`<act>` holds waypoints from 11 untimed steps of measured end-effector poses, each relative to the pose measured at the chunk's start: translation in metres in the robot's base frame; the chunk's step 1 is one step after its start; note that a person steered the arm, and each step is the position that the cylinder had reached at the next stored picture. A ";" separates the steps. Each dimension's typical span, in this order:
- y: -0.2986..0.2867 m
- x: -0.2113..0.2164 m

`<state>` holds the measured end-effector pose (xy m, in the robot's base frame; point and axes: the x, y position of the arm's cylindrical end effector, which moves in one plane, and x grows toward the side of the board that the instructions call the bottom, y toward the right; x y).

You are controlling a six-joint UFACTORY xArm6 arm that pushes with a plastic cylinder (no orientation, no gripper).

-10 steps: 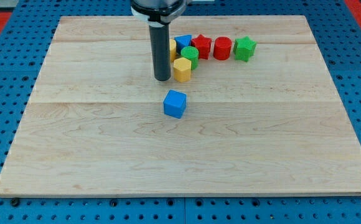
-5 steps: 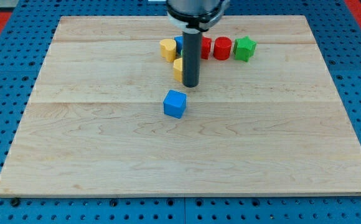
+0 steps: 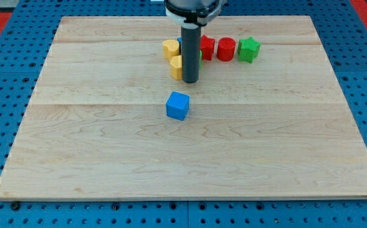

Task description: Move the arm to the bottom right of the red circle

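The red circle (image 3: 226, 49) is a short red cylinder in a row of blocks near the view's top. My tip (image 3: 190, 82) rests on the board below and to the left of it, about a block's width lower. The tip stands right next to a yellow block (image 3: 175, 66), at that block's right side. The rod hides most of a green block (image 3: 200, 56) and a blue block (image 3: 180, 43) behind it. A red star (image 3: 207, 47) sits just left of the red circle.
A green star (image 3: 249, 49) lies right of the red circle. A yellow block (image 3: 170, 49) lies at the row's left end. A blue cube (image 3: 178, 106) sits alone below my tip. The wooden board (image 3: 107, 152) lies on a blue pegboard.
My tip swept right from the yellow block's left to its right, then edged slightly left. The yellow block shifted a little left. The other blocks stayed put.
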<state>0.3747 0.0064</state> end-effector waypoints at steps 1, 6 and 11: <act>-0.019 -0.004; 0.099 -0.082; 0.058 -0.144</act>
